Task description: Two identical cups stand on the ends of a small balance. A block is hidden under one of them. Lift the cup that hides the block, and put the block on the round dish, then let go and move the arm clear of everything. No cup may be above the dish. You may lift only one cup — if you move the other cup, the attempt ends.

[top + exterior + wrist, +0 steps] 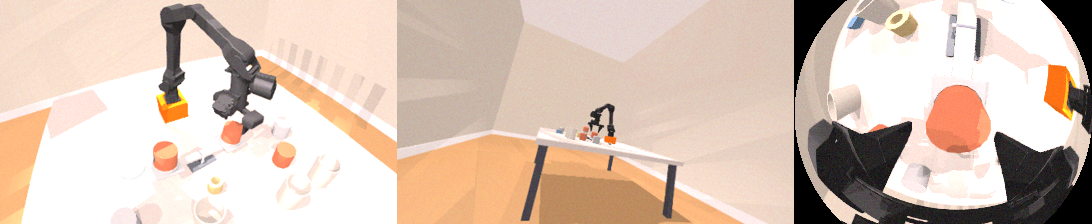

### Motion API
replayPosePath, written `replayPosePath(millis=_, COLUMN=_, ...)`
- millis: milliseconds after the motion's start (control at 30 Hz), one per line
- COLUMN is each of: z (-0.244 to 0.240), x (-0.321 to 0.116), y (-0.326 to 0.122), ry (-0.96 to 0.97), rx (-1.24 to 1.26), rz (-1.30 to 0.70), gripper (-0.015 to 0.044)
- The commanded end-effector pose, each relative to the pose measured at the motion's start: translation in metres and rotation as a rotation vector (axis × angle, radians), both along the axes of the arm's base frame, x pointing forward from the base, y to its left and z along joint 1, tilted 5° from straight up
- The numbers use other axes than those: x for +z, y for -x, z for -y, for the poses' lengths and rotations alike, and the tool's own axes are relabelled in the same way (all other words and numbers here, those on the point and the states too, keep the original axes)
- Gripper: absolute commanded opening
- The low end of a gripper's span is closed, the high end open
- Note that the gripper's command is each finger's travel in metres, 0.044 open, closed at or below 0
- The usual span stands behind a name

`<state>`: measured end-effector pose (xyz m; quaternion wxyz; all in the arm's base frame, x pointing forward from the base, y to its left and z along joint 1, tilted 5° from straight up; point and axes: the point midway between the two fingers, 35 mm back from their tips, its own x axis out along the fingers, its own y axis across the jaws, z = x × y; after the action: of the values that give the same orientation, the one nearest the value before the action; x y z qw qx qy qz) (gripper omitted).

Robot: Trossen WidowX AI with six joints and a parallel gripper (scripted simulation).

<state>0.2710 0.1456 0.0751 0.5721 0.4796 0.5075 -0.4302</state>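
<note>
One orange cup [231, 133] [959, 117] stands on the balance's right end in the top view. The other orange cup [165, 156] stands on its left end. The balance [201, 163] [965, 45] has a grey base; I cannot tell which end is lower. The round dish [132, 170] is white and faint, left of the left cup. My gripper [235, 123] [595, 130] [953, 129] is open and empty, close over the right-end cup, with a finger to each side of it in the wrist view. A small blue block is visible at the top left of the wrist view.
A loose orange cylinder [283, 155] and a pale cylinder [282, 128] stand right of the balance. Two whitish vessels [294, 191] [324, 170] are at right front. A yellow ring [215, 185] [901, 23] and a wide pale cup [209, 211] are in front. The arm's orange base [173, 109] is behind.
</note>
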Motion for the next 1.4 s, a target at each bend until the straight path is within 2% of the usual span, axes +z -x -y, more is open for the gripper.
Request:
replayPosePath(millis=0, z=0.002, x=-0.009, y=0.002, ry=0.008, rx=-0.001, rz=-0.008, gripper=0.044)
replayPosePath(millis=900, z=0.004, x=-0.05, y=-0.001, ry=0.009, rx=-0.001, rz=-0.009, gripper=0.044)
replayPosePath(millis=1367, z=0.004, x=-0.05, y=-0.001, ry=0.009, rx=-0.001, rz=-0.009, gripper=0.0347)
